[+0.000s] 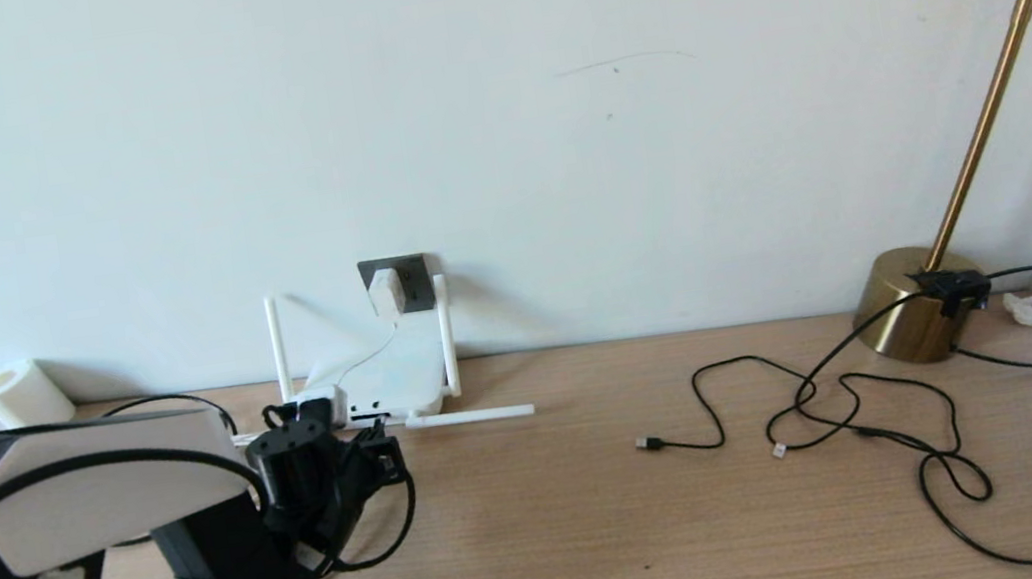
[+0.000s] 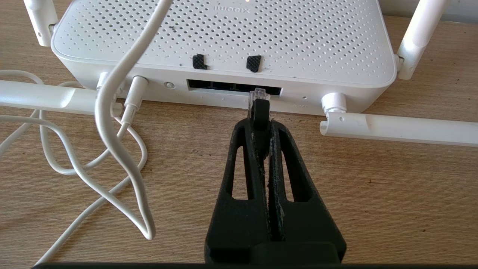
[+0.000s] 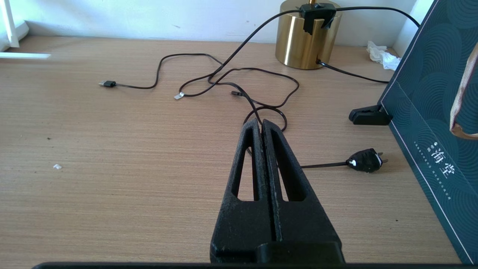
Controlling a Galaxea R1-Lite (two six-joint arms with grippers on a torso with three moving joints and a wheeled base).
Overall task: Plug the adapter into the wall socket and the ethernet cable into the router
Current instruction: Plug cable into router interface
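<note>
Nearest me the left arm is reaching low over the wooden desk (image 1: pixel 559 526), elbow bent, wrist pointing toward the wall. The left gripper (image 2: pixel 261 123) is pinching the black plug end of the ethernet cable (image 2: pixel 260 112) tight between its fingers. From the head view that's just a dark lump in front of the router (image 1: pixel 392 378), but the left wrist view is showing the good part: the clear plug tip is sitting right at the mouth of the dark port strip on the router's front edge. Can't tell whether it's seated or only touching. The same close view is also showing a thin white cord (image 2: pixel 112 123) looping across the desk beside the gripper.

The right gripper (image 3: pixel 261 125) is only showing up in its own wrist view, fingers pressed together on nothing, hanging over thin black cables (image 3: pixel 239 80) further right.

Farther back, the adapter (image 1: pixel 385 293) is sitting plugged in the wall socket (image 1: pixel 414 279), above the router.
</note>
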